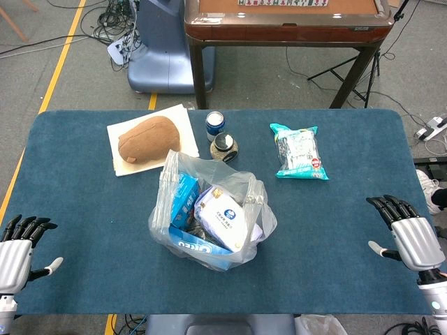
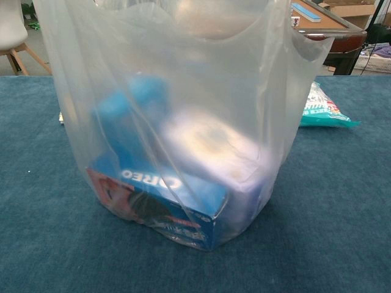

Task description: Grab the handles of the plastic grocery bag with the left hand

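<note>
A clear plastic grocery bag stands near the middle of the blue table, holding a blue Oreo box and other packets. Its handles stick up loosely at the back left of the bag. In the chest view the bag fills most of the frame, with the Oreo box at its bottom. My left hand hovers above the near left table edge, fingers spread, holding nothing, far from the bag. My right hand hovers above the near right edge, also spread and empty. Neither hand shows in the chest view.
Behind the bag stand a blue can and a small jar. A brown loaf-shaped item lies on white paper at the back left. A teal snack packet lies at the back right. A wooden table stands beyond.
</note>
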